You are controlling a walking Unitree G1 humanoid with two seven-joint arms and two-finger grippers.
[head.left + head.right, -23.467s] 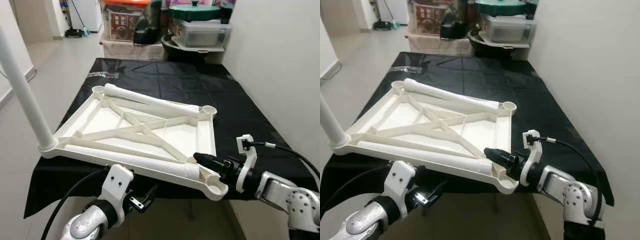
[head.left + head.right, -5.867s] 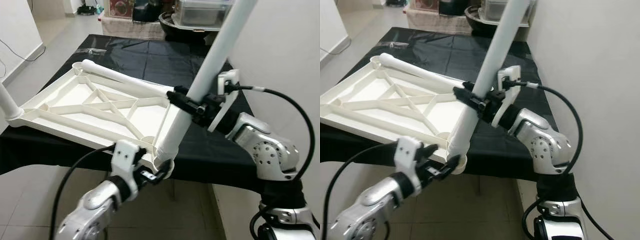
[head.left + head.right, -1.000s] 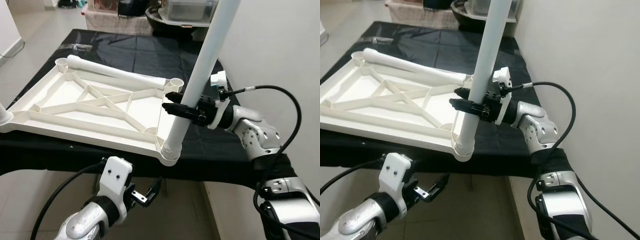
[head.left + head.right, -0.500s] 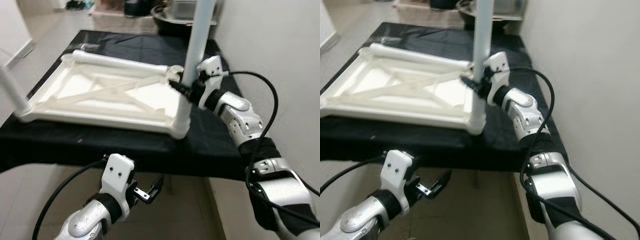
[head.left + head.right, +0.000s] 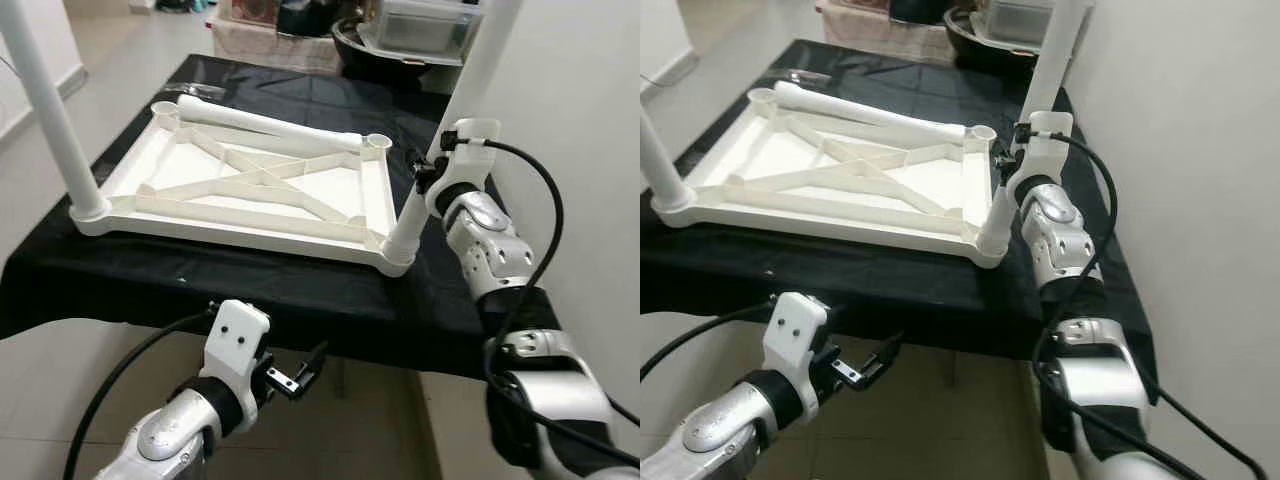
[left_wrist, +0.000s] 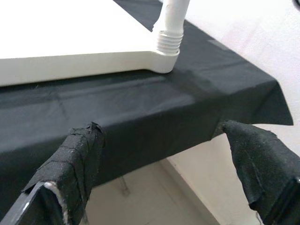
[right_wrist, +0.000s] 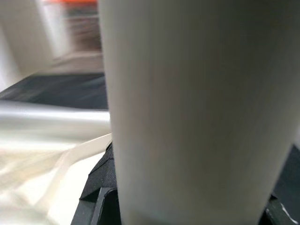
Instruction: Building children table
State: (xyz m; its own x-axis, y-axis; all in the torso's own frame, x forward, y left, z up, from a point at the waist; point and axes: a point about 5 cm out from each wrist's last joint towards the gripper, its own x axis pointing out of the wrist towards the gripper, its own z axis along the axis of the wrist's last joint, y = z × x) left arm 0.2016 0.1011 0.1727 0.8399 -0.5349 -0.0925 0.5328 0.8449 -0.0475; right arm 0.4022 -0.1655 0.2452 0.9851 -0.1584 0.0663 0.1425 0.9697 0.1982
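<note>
Tabletop: the white children tabletop [image 5: 250, 190] lies upside down on the counter [image 5: 300, 290], which carries a black cloth.
Near right leg: a white leg [image 5: 440, 130] stands in the tabletop's near right corner socket and leans a little to the right.
Near left leg: another white leg [image 5: 50, 110] stands upright in the near left corner.
Loose leg: a third leg [image 5: 265, 125] lies along the far edge of the tabletop.
Right pincer: the right pincer [image 5: 422, 172] is clamped on the near right leg, low on its tube.
Left pincer: the left pincer [image 5: 300, 375] hangs in front of the counter's near edge, fingers [image 6: 75, 164] apart, touching nothing.
Background: boxes and a pot [image 5: 390, 50] stand beyond the counter's far end.
</note>
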